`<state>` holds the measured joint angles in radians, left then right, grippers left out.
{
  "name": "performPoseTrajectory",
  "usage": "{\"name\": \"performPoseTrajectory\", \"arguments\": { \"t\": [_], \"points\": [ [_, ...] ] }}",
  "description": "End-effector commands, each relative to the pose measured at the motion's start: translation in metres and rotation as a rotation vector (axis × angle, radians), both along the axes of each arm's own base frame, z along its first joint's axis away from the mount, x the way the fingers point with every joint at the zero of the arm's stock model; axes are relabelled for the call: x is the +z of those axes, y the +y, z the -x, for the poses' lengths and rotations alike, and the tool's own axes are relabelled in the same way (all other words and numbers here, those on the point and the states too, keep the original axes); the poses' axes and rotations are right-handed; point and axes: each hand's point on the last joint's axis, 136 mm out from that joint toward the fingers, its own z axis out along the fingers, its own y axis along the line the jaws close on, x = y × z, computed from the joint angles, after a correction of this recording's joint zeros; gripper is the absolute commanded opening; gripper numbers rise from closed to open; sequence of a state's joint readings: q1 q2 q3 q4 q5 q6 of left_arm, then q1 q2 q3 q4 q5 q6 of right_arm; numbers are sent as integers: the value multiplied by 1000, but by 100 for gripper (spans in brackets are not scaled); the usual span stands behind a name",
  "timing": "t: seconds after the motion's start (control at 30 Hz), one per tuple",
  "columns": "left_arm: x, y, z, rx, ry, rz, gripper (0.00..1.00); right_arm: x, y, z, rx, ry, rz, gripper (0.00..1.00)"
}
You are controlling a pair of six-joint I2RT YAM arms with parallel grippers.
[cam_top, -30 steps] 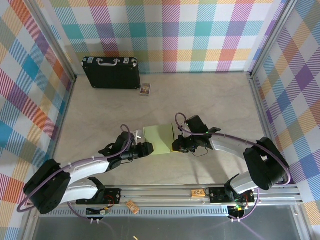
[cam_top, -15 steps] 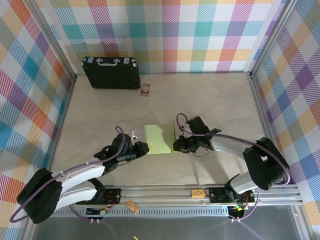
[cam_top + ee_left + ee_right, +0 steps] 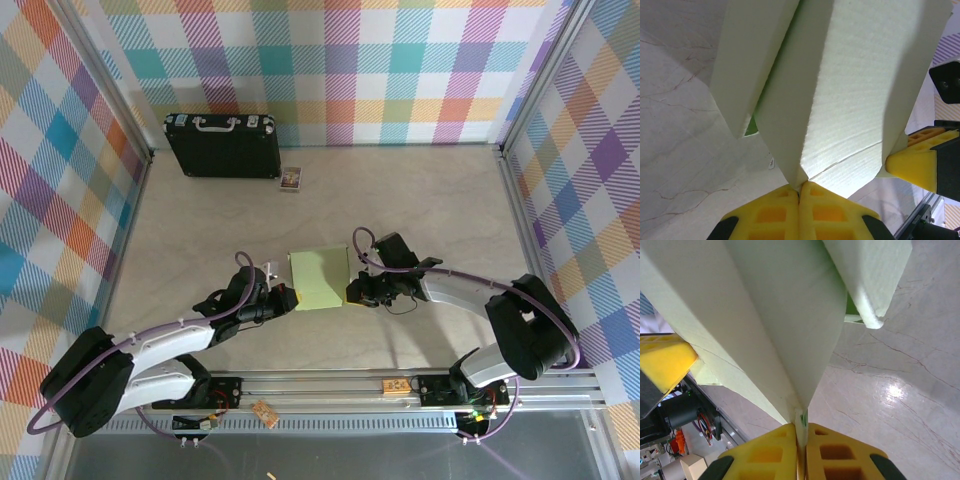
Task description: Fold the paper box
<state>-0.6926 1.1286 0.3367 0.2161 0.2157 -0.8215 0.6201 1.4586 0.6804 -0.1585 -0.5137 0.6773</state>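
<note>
Paper box: the pale green paper box [image 3: 318, 278] is lying at the middle of the table [image 3: 420, 200], a little toward the near side, between the two arms.
Box's shape: from above it is looking like a flat rectangle with one crease running left to right. The wrist cameras are showing card panels angling apart along folds, with a darker green gap between two of them.
Left gripper: the left gripper [image 3: 289, 297] is reaching in from the near left. Its yellow fingers [image 3: 772, 212] are pressing together on a folded edge of the card at the box's near left corner.
Right gripper: the right gripper [image 3: 351, 291] is coming in from the right. Its yellow fingers [image 3: 765, 452] are clamping a thin card edge on the box's right side.
Far side: a black briefcase [image 3: 222, 146] with a silver handle is standing against the far wall at the left. A tiny picture card [image 3: 291, 179] is lying just beside it, well apart from the box.
Step in hand: judging by the two grips, the arms are bracing opposite sides of the card, ready to work a fold.
Next move: it is probably calling for both arms moving together, one anchoring while the other is turning its panel along the crease. Pulling apart risks tearing the thin card or letting it slip.
</note>
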Motion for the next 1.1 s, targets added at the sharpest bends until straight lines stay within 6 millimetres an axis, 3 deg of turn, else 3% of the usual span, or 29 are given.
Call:
{"name": "performPoseTrajectory", "arguments": {
  "t": [0.0, 0.1, 0.2, 0.27, 0.33, 0.4, 0.53, 0.67, 0.83, 0.97, 1.07],
  "points": [
    [4, -6, -3, -17, -13, -7, 0, 0, 2, 2, 12, 16, -26, 13],
    [2, -5, -4, -14, -10, -12, 0, -2, 1, 1, 9, 22, -22, 18],
    [1, -3, -6, -9, -2, -33, 32, -2, 0, -1, 7, 19, -11, 29],
    [3, -1, -6, -11, 1, -46, 48, -3, -3, -2, 5, 16, 9, 36],
    [4, 3, -6, -10, 9, -73, 61, -5, -7, -3, 5, 11, 39, 38],
    [5, 10, -3, -9, 14, -113, 66, -5, -11, -3, 8, 3, 57, 42],
    [11, 24, 0, -9, 2, -179, 73, -4, -21, -3, 13, -17, 117, 53],
    [30, 34, -3, -13, -48, -215, 78, 9, -26, -6, 19, -59, 127, 62],
    [47, 22, -12, -82, -72, -224, 79, 28, -27, -16, 36, -103, 152, 67],
    [37, 18, -22, -136, -21, -324, 77, 29, -33, -25, 47, -129, 226, 68],
    [26, 28, -39, -110, -5, -440, 75, 21, -38, -30, 51, -122, 267, 68]
  ]
}}
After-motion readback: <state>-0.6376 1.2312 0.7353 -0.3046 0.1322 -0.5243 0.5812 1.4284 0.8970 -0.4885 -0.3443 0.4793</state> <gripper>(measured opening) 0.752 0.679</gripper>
